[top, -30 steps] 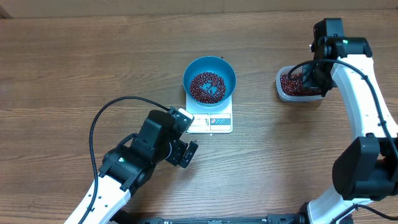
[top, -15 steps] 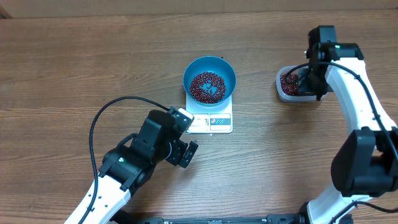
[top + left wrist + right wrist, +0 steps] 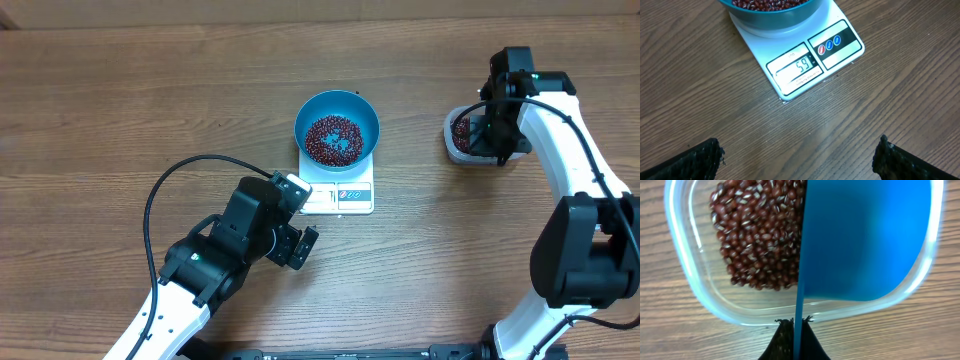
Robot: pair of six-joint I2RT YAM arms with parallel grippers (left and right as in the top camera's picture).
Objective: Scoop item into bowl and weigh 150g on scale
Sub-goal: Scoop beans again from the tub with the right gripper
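1. Step in hand: reloading the scoop. The right gripper (image 3: 794, 339) is clamped tight on the thin edge of the blue scoop (image 3: 865, 240), which sits inside the clear tub (image 3: 686, 265) at upper right of the overhead view.
2. Beans (image 3: 757, 240) fill the left half of the tub. The scoop covers the right half, and I cannot tell whether anything is on it.
3. Bowl (image 3: 366, 118), upper centre, stands on the scale (image 3: 345, 195) with a layer of beans inside. The display (image 3: 802, 65) reads 59, well short of target.
4. Left gripper (image 3: 297, 246), jaws wide and empty, hovers lower left of the scale, apart from it.
5. Next move, judged: drive the scoop left into the heap, level it, carry it across to the bowl, and tip. Probably several loads, with smaller ones near target.
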